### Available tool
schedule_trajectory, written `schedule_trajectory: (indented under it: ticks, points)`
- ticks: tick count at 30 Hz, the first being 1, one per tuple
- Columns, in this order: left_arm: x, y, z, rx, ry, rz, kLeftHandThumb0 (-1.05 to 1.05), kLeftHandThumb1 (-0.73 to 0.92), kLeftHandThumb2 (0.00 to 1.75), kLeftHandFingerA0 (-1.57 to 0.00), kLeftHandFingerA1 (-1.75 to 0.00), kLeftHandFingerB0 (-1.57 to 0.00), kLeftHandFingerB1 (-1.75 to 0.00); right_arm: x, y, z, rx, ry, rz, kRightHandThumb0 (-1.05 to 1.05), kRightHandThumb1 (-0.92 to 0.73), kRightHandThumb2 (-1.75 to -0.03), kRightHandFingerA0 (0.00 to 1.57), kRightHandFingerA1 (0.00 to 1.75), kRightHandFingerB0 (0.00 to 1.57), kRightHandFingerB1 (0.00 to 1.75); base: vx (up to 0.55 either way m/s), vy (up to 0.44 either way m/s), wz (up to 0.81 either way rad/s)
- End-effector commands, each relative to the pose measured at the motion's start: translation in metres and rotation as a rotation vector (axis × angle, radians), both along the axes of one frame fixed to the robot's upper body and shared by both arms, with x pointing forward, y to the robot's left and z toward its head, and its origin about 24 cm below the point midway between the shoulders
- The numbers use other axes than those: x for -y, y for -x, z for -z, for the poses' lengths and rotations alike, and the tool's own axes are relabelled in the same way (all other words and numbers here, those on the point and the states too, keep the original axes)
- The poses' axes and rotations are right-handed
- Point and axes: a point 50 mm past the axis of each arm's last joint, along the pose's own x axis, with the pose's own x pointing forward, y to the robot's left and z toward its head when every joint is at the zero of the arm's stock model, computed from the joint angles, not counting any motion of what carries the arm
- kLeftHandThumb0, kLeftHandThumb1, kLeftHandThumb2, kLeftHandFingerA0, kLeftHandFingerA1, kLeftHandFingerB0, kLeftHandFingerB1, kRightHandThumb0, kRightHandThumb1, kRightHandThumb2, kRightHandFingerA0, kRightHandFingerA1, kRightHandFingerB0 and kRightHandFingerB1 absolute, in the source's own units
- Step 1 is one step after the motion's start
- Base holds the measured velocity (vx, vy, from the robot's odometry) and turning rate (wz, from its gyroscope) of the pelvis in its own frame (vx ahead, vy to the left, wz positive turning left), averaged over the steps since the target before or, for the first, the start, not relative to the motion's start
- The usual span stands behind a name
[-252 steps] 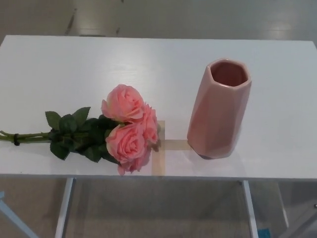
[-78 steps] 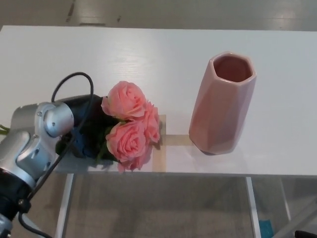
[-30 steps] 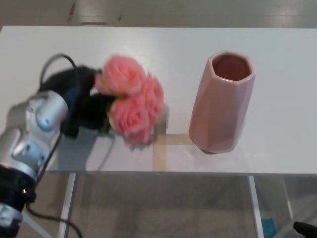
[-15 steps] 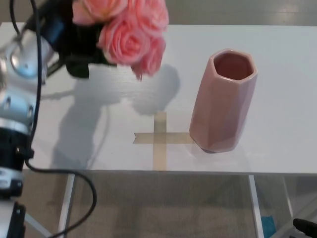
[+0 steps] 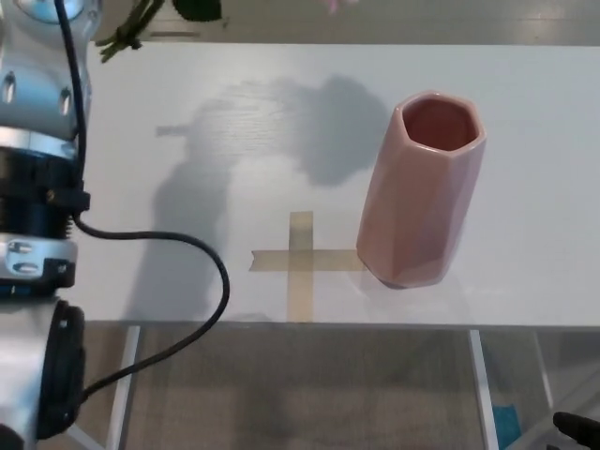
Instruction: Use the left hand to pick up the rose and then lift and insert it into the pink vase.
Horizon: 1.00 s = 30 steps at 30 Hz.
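Rose: green stem ends (image 5: 122, 28) at top left, blooms out of frame | left robot hand unseen, grip unknowable | your faceted pink ceramic vase (image 5: 419, 187) stands upright on white table (image 5: 187, 141), down-right of stems.

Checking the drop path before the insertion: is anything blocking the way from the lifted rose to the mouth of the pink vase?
Nothing visible does. The pink vase stands upright with its mouth open and uncovered; only the rose stems and a leaf show at the top edge.

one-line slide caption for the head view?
Left arm raised beside the table, rose stems at the top edge, empty pink vase upright beside a tape cross.
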Motion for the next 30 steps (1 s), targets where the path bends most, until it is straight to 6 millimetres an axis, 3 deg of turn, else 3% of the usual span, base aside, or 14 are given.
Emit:
schedule_trajectory:
  ticks: [1,3,5,7,9,10,12,21,30]
  points:
    - [0.012,0.002,-0.021,-0.090,0.214,0.093,-0.21,0.81,0.67,-0.92,-1.45,-0.76,-0.98,0.002,0.004,0.002,-0.017,-0.012,0.007,-0.24,-0.64,-0.59,0.58,0.50,0.58,0.48,0.00,0.000,0.00]
    - [0.017,0.002,-0.026,-0.157,0.338,0.141,-0.20,0.80,0.69,-0.94,-1.42,-0.78,-0.94,0.003,0.004,0.002,-0.017,-0.015,0.006,-0.24,-0.64,-0.59,0.58,0.50,0.58,0.48,0.00,0.000,0.00]
    - [0.017,0.003,-0.027,-0.166,0.350,0.144,-0.20,0.80,0.69,-0.94,-1.42,-0.78,-0.94,0.003,0.004,0.002,-0.017,-0.016,0.006,-0.24,-0.64,-0.59,0.58,0.50,0.58,0.48,0.00,0.000,0.00]
    - [0.023,0.003,-0.033,-0.253,0.548,0.203,-0.20,0.77,0.69,-0.97,-1.39,-0.81,-0.87,0.002,0.004,0.002,-0.019,-0.013,0.002,-0.24,-0.64,-0.59,0.58,0.50,0.58,0.48,0.00,0.000,0.00]
    - [0.024,0.003,-0.034,-0.267,0.571,0.211,-0.20,0.77,0.69,-0.97,-1.39,-0.81,-0.87,0.002,0.004,0.002,-0.020,-0.013,0.002,-0.24,-0.64,-0.59,0.58,0.50,0.58,0.48,0.00,0.000,0.00]
    - [0.025,0.004,-0.036,-0.288,0.617,0.230,-0.19,0.77,0.69,-1.07,-1.46,-0.84,-0.79,0.002,0.004,0.002,-0.021,-0.012,0.001,-0.24,-0.64,-0.59,0.58,0.49,0.58,0.48,0.00,0.000,0.00]
    - [0.030,0.005,-0.041,-0.324,0.695,0.275,-0.20,0.77,0.69,-1.07,-1.48,-0.85,-0.77,0.002,0.004,0.002,-0.022,-0.010,-0.002,-0.24,-0.64,-0.59,0.58,0.49,0.58,0.48,0.00,0.000,0.00]
    - [0.046,0.014,-0.054,-0.349,0.757,0.327,-0.23,0.82,0.66,-1.11,-1.42,-0.85,-0.73,0.001,0.004,0.003,-0.026,-0.006,-0.010,-0.24,-0.64,-0.59,0.58,0.49,0.58,0.48,0.00,0.000,0.00]
    - [0.062,0.026,-0.069,-0.312,0.698,0.388,-0.22,0.83,0.66,-1.08,-1.45,-0.83,-0.79,0.000,0.002,0.001,-0.018,-0.005,-0.021,-0.24,-0.64,-0.59,0.57,0.49,0.58,0.48,0.00,0.000,0.00]
